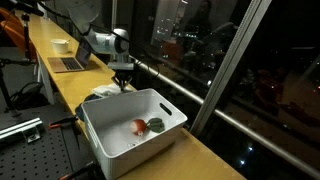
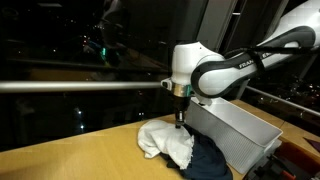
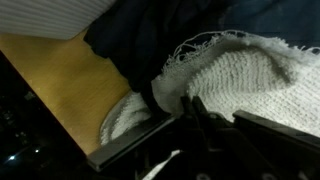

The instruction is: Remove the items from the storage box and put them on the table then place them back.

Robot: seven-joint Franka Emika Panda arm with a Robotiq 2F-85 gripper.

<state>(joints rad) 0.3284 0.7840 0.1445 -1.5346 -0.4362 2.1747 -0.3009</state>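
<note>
My gripper [image 2: 181, 122] points straight down from the white Franka arm [image 2: 225, 75], its jaws drawn together on a fold of the white cloth [image 2: 165, 142]. In the wrist view the dark fingers [image 3: 200, 118] meet at the edge of that knitted fabric [image 3: 250, 70], with no gap showing between them.

The cloth lies crumpled on the table [image 2: 70, 155], outside the storage box [image 2: 250, 135]. The dark navy garment [image 2: 205, 162] touches it, spread between the cloth and the box's wall. In the wrist view the garment [image 3: 150, 40] runs under and behind the cloth, with bare yellowish table top [image 3: 55, 85] to one side.

In an exterior view the gripper [image 1: 122, 84] stands just beyond the far end of the storage box [image 1: 100, 135], and the cloth [image 1: 102, 93] shows at the box's rim. Inside the box, the red ball [image 1: 138, 125] and the dark green object [image 1: 156, 125] rest on the floor, just beside each other.

Farther along the table [image 1: 205, 155], well apart from the box, sit an open laptop [image 1: 70, 63] and a small white bowl [image 1: 60, 45]. A grey perforated bench [image 1: 25, 150] flanks the table on one side and dark window glass [image 1: 260, 60] on the other.
</note>
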